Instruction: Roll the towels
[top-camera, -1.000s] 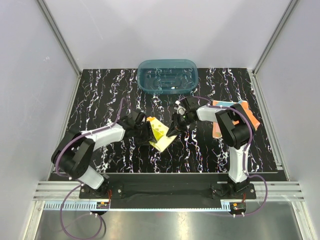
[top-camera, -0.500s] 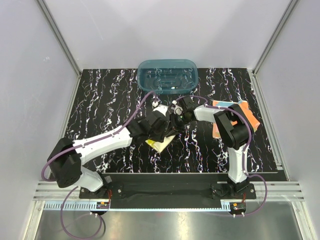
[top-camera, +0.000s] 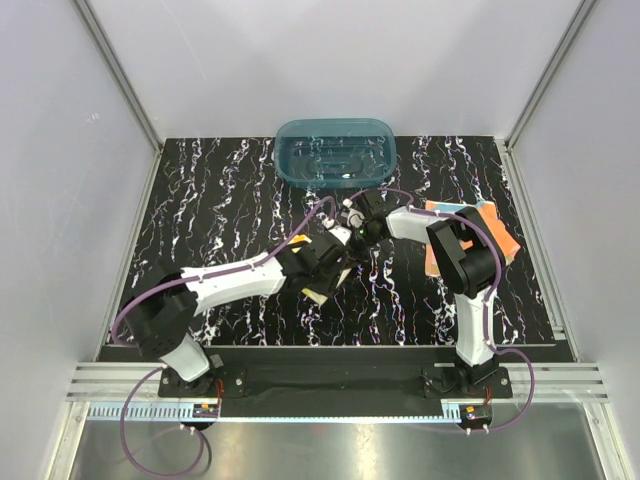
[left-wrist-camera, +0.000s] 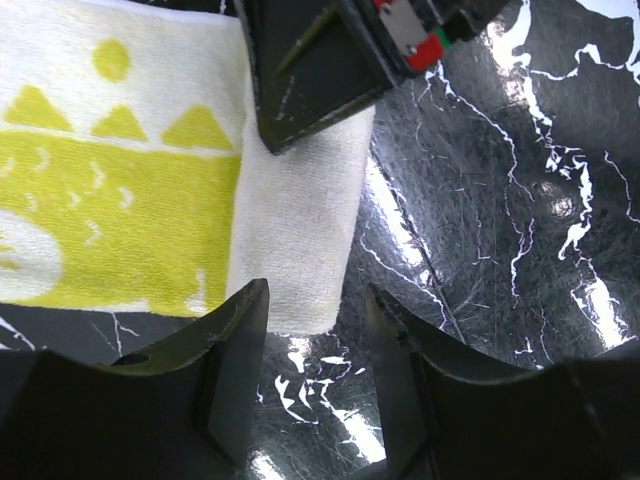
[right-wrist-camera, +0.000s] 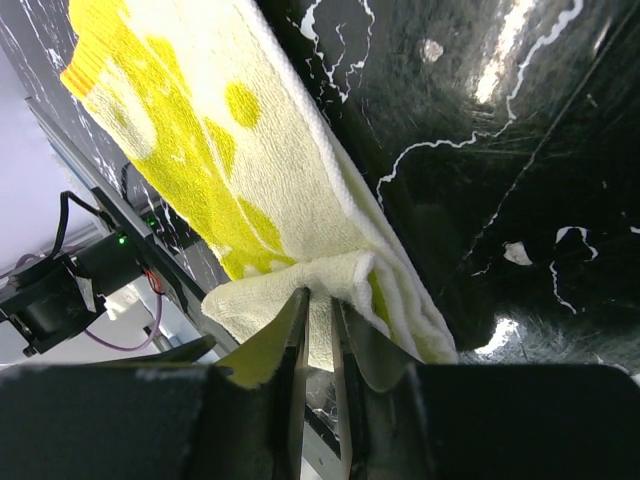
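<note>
Marbled table (top-camera: 200, 190), yellow towel (left-wrist-camera: 130, 200) (folded)

The yellow towel (left-wrist-camera: 120, 200) is looped terry cloth, fuzzy and matt, and its pale folded edge just ahead of the left fingers (left-wrist-camera: 235, 370) shows a coarse nap. Those fingers look like dark, matt moulded plastic, as do the right fingers (right-wrist-camera: 260, 350). Beneath both, the desk (left-wrist-camera: 520, 200) is smooth, glossy black with marble-like white veins and bright glare. Beyond the fingers, the tub (top-camera: 335, 152) is shiny translucent plastic.

Black marbled table (top-camera: 200, 200): yellow towel (left-wrist-camera: 120, 200), orange towel (top-camera: 502, 236), tub (top-camera: 290, 168).
</note>
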